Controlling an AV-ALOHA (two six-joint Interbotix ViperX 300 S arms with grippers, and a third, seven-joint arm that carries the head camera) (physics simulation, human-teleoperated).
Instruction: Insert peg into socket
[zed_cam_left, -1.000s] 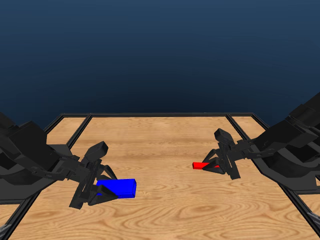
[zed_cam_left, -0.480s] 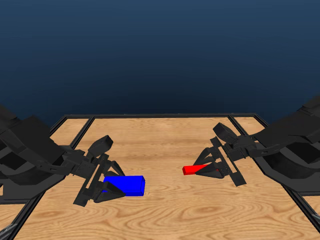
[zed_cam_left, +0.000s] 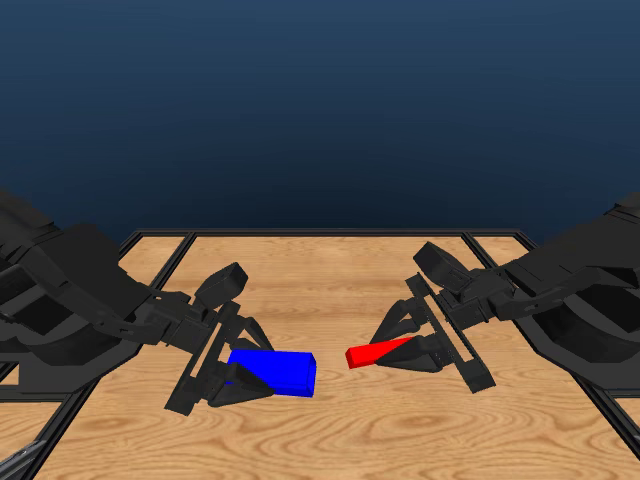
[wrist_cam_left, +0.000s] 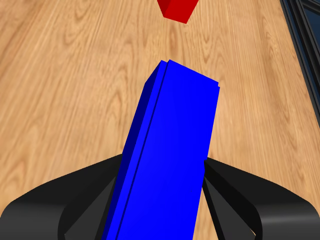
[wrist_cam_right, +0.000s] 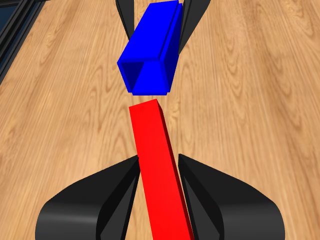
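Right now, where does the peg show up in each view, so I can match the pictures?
Head view: the peg is right of centre, held by the right gripper, tip toward the socket.
Left wrist view: only the peg's tip shows, at the top edge beyond the socket.
Right wrist view: the peg runs up the middle between the jaws.
Shared landmark: the socket.

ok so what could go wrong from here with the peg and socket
The peg looks tilted relative to the socket opening, so its tip may catch the rim rather than enter. Each part is held only at its far end by the right tool and left tool, so a rim hit could twist either in its grip.
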